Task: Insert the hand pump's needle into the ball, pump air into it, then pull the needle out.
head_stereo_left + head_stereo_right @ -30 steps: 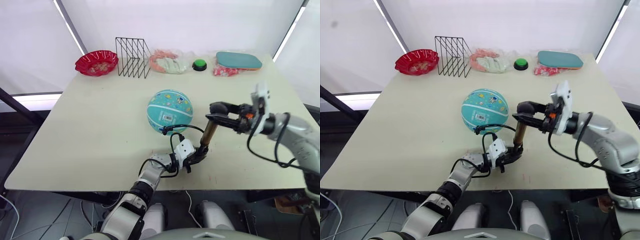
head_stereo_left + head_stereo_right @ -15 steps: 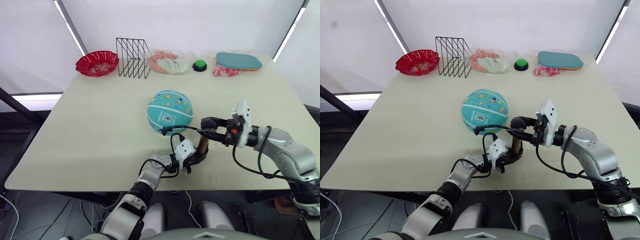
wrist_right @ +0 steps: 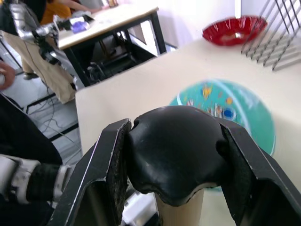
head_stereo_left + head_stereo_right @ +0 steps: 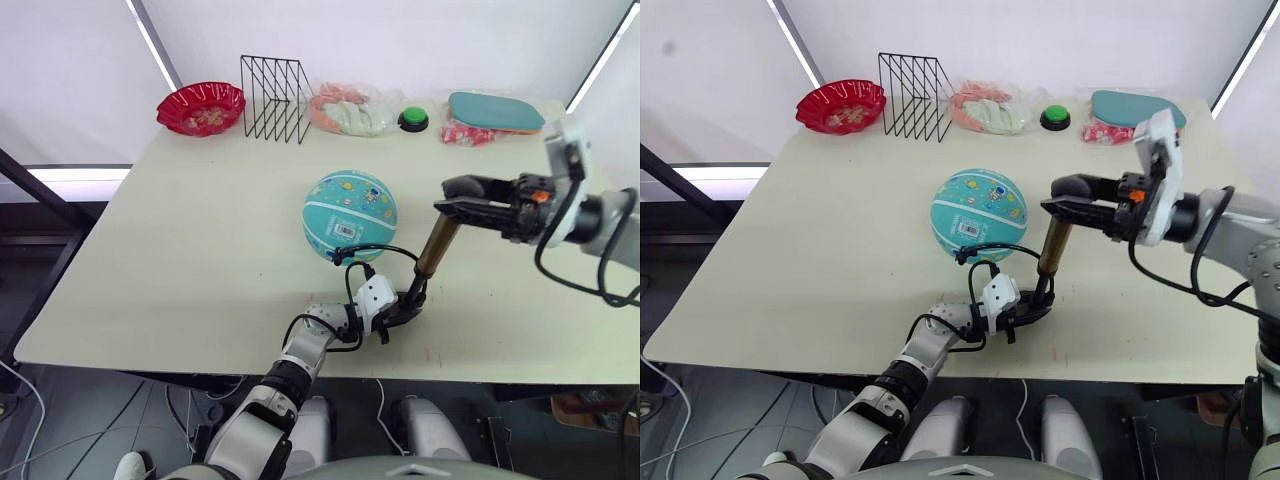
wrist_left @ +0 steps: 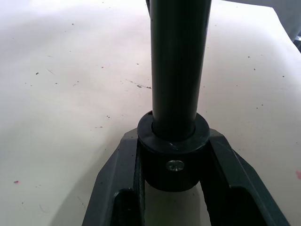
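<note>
Right now your hand pump (image 4: pixel 1053 248) stands tilted near the front edge of the desk (image 4: pixel 200 230), a little right of centre, its bronze barrel leaning up and to the right. Left gripper (image 4: pixel 1032 308): fingers pinching the black base cap of the pump from both sides, low against the desk top; the left wrist view shows the cap seated tight between them. Right gripper (image 4: pixel 462 196): fingers clamped on the black handle knob at the pump's upper end, held above the desk; the right wrist view shows the knob wedged between both pads.

Thin black hose (image 4: pixel 372 252) loops from the pump's base up toward the ball (image 4: pixel 350 214). Ball sits on the desk about mid-width, just behind the pump and the left gripper, barcode sticker facing the front edge. You cannot tell the needle itself apart; hose end lies against the ball's lower front.

Along the back edge, from left corner to right: red bowl (image 4: pixel 201 106), black wire rack (image 4: pixel 274 97), plastic-wrapped bundle (image 4: pixel 348 111), green button (image 4: pixel 412 119), teal pad (image 4: pixel 496 111) on a red packet.
</note>
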Action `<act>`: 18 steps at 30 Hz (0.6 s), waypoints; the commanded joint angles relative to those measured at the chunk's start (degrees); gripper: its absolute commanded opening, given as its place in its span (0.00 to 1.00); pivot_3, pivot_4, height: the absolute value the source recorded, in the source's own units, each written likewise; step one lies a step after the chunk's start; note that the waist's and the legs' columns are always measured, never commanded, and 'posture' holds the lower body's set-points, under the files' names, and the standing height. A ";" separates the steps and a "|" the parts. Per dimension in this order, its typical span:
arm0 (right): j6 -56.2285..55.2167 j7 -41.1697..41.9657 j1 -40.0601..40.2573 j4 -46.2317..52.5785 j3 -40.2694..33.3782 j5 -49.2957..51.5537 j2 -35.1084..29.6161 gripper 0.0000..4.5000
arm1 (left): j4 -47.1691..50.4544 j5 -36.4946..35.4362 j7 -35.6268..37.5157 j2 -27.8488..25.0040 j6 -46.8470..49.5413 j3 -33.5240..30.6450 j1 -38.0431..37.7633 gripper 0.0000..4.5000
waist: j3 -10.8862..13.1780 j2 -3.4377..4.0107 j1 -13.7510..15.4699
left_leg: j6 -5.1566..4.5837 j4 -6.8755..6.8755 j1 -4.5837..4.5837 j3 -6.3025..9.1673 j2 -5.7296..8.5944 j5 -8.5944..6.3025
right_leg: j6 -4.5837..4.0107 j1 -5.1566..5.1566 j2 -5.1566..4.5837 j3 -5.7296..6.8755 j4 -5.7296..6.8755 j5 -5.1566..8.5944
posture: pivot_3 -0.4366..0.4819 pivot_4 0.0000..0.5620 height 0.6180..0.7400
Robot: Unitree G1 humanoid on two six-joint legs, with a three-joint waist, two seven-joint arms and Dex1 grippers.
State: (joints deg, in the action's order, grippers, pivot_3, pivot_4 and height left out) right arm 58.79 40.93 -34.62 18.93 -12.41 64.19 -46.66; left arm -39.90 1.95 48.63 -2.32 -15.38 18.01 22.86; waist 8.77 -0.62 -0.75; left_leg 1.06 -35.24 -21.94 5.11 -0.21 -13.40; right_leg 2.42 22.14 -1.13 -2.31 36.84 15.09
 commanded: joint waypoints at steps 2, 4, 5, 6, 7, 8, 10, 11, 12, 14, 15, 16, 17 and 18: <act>0.21 -1.37 -4.82 -1.07 -5.66 3.77 -1.99 0.45 | -5.06 0.96 -0.49 -0.99 2.37 0.32 -2.61 0.23 | 0.04 0.00 0.01 | 0.00 -0.01 0.00 0.00 0.00 0.00 | 0.00 0.00 0.00 0.00 0.00 0.00 | 0.48 0.27 1.00; 0.62 -0.70 -5.35 -1.13 -4.93 3.21 -3.06 0.45 | -5.06 0.97 -0.70 -0.95 2.32 0.27 -2.61 0.23 | 0.03 0.01 0.01 | 0.00 -0.01 0.00 0.00 0.00 0.00 | 0.00 0.00 0.00 0.00 0.00 0.00 | 0.48 0.27 1.00; 0.59 -0.71 -5.40 -1.37 -4.48 2.91 -3.08 0.45 | -5.06 0.98 -0.83 -0.93 2.28 0.25 -2.66 0.23 | 0.03 0.01 0.01 | 0.00 -0.01 0.00 0.00 0.00 0.00 | 0.00 0.00 0.00 0.00 0.00 0.00 | 0.48 0.27 1.00; 0.43 -0.80 -5.07 -1.58 -3.88 2.31 -2.94 0.45 | -5.01 1.00 -0.93 -0.90 2.26 0.25 -2.72 0.23 | 0.03 0.01 0.01 | 0.00 -0.01 0.00 0.00 0.00 0.00 | 0.00 0.00 0.00 0.00 0.00 0.00 | 0.48 0.27 1.00; 0.05 -0.49 -4.22 -1.40 -2.98 1.15 -3.06 0.45 | -4.89 1.02 -1.00 -0.87 2.27 0.29 -2.84 0.23 | 0.03 0.01 0.02 | 0.00 -0.01 0.00 -0.01 0.00 0.00 | 0.00 0.00 0.00 0.00 0.00 0.00 | 0.48 0.27 1.00; -0.39 -0.06 -3.24 -0.99 -2.00 -0.06 -3.13 0.45 | -4.72 1.02 -1.01 -0.87 2.29 0.35 -2.97 0.23 | 0.03 0.01 0.01 | 0.00 -0.01 0.00 -0.01 0.00 0.00 | 0.00 0.00 0.00 0.00 0.00 0.00 | 0.48 0.27 1.00; -0.91 0.21 -1.88 -0.50 -0.73 -1.16 -2.13 0.45 | -4.54 0.97 -1.06 -0.87 2.33 0.39 -3.13 0.23 | 0.01 0.03 0.00 | 0.00 -0.02 0.03 -0.01 -0.01 0.00 | 0.00 -0.02 0.00 -0.01 0.01 0.00 | 0.48 0.27 1.00; -1.16 0.24 -1.20 -0.45 -0.13 -1.54 -1.44 0.45 | -4.45 0.97 -1.11 -0.88 2.34 0.43 -3.22 0.23 | -0.02 0.04 -0.02 | 0.00 -0.02 0.04 -0.02 0.00 0.00 | 0.00 -0.03 0.00 -0.01 0.01 0.00 | 0.48 0.27 1.00; -2.29 1.10 0.35 -0.20 1.84 -3.71 -1.19 0.45 | -4.25 0.96 -1.13 -0.89 2.41 0.49 -3.38 0.23 | -0.05 0.09 -0.05 | 0.00 -0.01 0.08 -0.02 -0.01 0.00 | 0.00 -0.06 0.01 -0.01 0.01 0.00 | 0.48 0.27 1.00; -3.96 2.15 2.59 -0.18 4.35 -6.48 -0.45 0.45 | -3.96 0.98 -1.17 -0.90 2.46 0.65 -3.66 0.23 | -0.21 0.07 -0.07 | 0.00 -0.02 0.12 -0.03 -0.02 0.00 | 0.00 -0.10 0.02 -0.02 0.02 0.00 | 0.48 0.27 1.00; -5.41 2.89 4.39 -0.89 6.74 -8.81 0.24 0.45 | -3.82 1.02 -1.27 -0.90 2.47 0.70 -3.78 0.23 | -0.25 0.10 -0.14 | 0.00 -0.01 0.19 -0.02 -0.05 0.00 | 0.00 -0.17 0.05 0.00 0.02 0.00 | 0.48 0.27 1.00; -6.39 3.39 5.54 -1.46 8.22 -10.29 0.78 0.45 | -3.74 1.05 -1.35 -0.90 2.47 0.73 -3.84 0.23 | -0.33 0.09 -0.25 | 0.00 -0.01 0.22 -0.03 -0.06 0.00 | 0.00 -0.22 0.06 -0.01 0.02 0.00 | 0.48 0.27 1.00; -7.35 3.60 6.55 -2.23 9.45 -11.42 1.78 0.45 | -3.74 1.02 -1.40 -0.91 2.51 0.69 -3.79 0.23 | -0.52 0.03 -0.32 | 0.00 -0.01 0.23 -0.04 -0.06 0.00 | 0.00 -0.23 0.06 -0.02 0.02 0.00 | 0.48 0.27 1.00; -8.14 3.72 7.58 -2.95 10.60 -12.48 2.79 0.45 | -3.66 1.04 -1.43 -0.94 2.56 0.67 -3.80 0.23 | -0.62 0.01 -0.42 | 0.00 -0.01 0.28 -0.04 -0.08 0.00 | 0.00 -0.28 0.09 -0.02 0.01 0.01 | 0.48 0.27 1.00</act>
State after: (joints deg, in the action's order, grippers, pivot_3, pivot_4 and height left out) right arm 50.16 44.83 -30.57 17.90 -7.94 57.71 -44.35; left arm -39.98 2.76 46.98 -2.52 -14.86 18.34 22.16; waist 8.15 -0.61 -1.17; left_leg 1.06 -35.24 -21.65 5.06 -0.30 -13.40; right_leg 2.42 21.78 -1.02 -2.33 36.85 15.10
